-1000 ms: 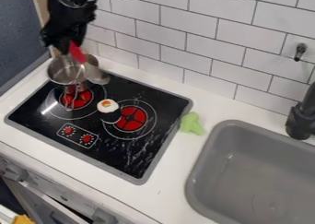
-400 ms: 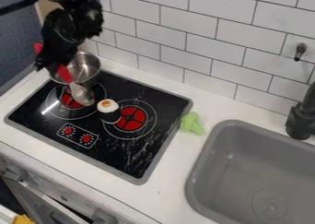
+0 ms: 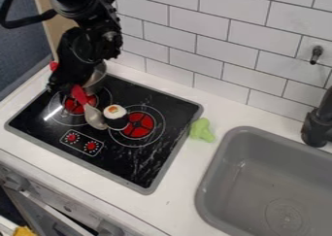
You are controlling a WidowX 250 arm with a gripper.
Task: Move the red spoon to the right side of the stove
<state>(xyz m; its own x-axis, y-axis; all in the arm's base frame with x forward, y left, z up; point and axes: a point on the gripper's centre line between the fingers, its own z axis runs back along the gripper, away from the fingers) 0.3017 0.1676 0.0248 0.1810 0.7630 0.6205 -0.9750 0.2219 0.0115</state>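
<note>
So the red spoon (image 3: 95,118) is in the gripper (image 3: 63,86), over the left part of the stove (image 3: 129,164), toward the back left corner. The gripper looks closed down on the red handle, pretty much no gap beyond the handle's thickness, with a bit of red poking out either side. The metal bowl end slants down toward the middle, right by a toy sushi piece (image 3: 117,114); can't tell if they touch.

Handling-wise, I'd guess it's light and stiff, nothing fragile. The handle is the place to hold it. The metal bowl looks smooth and rounded, so probably slippery, and with the grip up on the handle it could swivel and knock the sushi piece on the way across. I'd lift a little, carry it over, then lay it down near the stove's right edge.

As for containers, there's a metal pot (image 3: 98,77) near the back left corner, partly behind the gripper, so no idea what's in it. The grey sink (image 3: 211,181) is off to the right, with a round drain (image 3: 286,216) in its floor. A green thing (image 3: 202,130) sits on the counter (image 3: 178,193) just outside the stove's right edge.
</note>
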